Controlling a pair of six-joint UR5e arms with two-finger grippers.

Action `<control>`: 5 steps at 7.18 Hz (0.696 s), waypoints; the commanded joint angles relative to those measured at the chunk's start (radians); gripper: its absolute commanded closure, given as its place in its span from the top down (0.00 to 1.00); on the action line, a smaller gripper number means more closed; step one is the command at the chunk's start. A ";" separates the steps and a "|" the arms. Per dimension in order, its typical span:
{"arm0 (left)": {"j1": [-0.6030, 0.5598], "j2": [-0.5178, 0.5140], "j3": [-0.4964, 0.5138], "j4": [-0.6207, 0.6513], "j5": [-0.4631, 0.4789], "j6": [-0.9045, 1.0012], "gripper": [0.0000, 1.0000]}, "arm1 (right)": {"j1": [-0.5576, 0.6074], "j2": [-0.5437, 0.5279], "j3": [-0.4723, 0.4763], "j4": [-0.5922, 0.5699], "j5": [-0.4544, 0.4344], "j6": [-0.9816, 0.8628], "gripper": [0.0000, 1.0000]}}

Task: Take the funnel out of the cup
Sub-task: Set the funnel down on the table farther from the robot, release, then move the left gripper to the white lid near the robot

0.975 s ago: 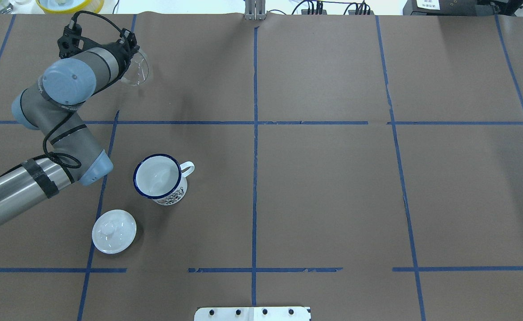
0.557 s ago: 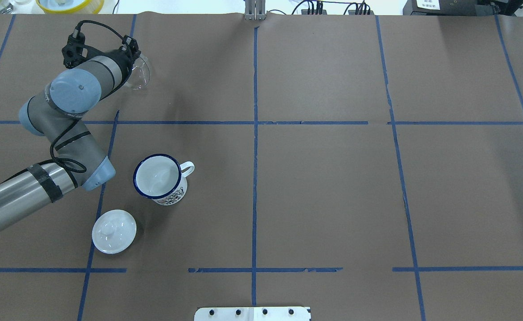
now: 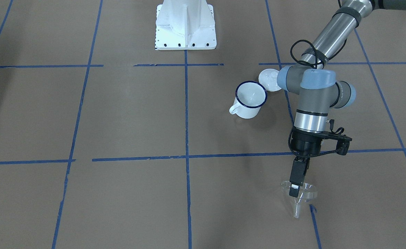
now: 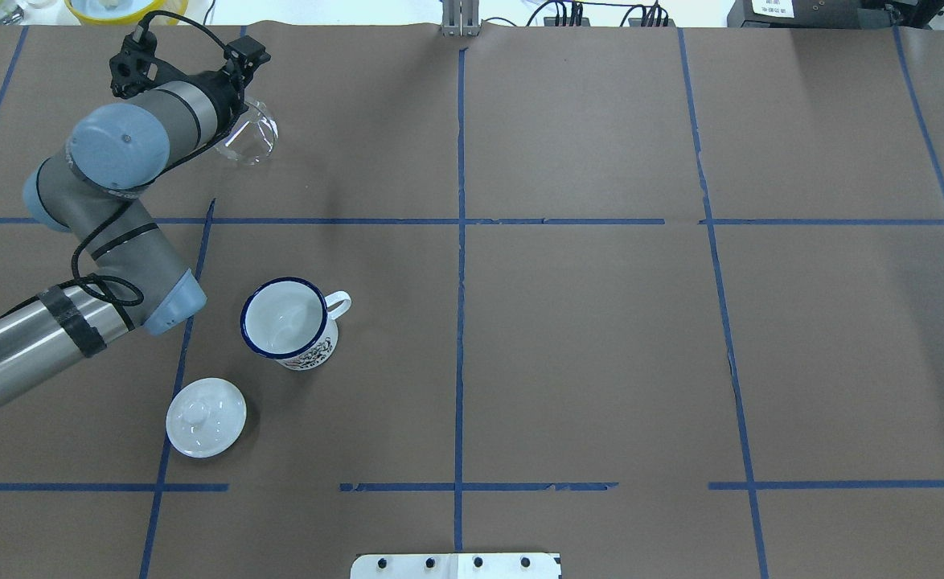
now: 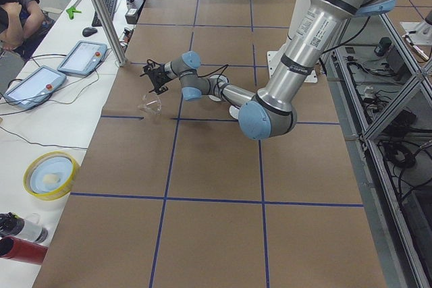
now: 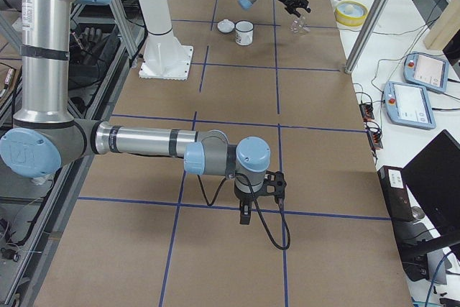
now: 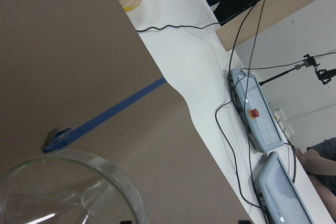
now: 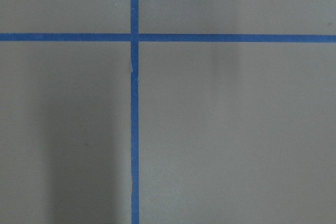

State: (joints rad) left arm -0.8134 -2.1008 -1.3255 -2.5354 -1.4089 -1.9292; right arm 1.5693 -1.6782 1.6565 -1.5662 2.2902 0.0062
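Note:
The clear funnel is at the far left of the table, upright, with its spout tip down by the paper. My left gripper is opening at its rim. The funnel also shows in the overhead view, where my wrist hides the fingers, and in the left wrist view. The white cup with a dark blue rim stands empty and apart, nearer my base. My right gripper hangs over bare paper far from both; I cannot tell whether it is open.
A white knobbed lid lies next to the cup, on the side toward my base. A yellow bowl sits beyond the table's far edge. Operator pendants lie on the white bench past that edge.
My left wrist has turned and shifted slightly toward the far edge, and the funnel has moved a little to the right with it. Cup and lid have not moved.

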 commanded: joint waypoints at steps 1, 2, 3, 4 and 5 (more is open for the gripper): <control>-0.038 0.126 -0.258 0.125 -0.211 0.202 1.00 | 0.000 0.000 0.000 0.000 0.000 0.000 1.00; -0.043 0.257 -0.449 0.229 -0.304 0.310 1.00 | 0.000 0.000 0.000 0.000 0.000 0.000 1.00; -0.043 0.397 -0.616 0.303 -0.343 0.413 1.00 | 0.000 0.000 0.000 0.000 0.000 0.000 1.00; -0.050 0.541 -0.737 0.337 -0.410 0.487 1.00 | 0.000 0.000 -0.001 0.000 0.000 0.000 1.00; -0.050 0.676 -0.827 0.339 -0.483 0.545 1.00 | 0.000 0.000 0.000 0.000 0.000 0.000 1.00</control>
State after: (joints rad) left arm -0.8607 -1.5926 -2.0195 -2.2220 -1.8067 -1.4681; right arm 1.5693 -1.6782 1.6561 -1.5662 2.2902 0.0062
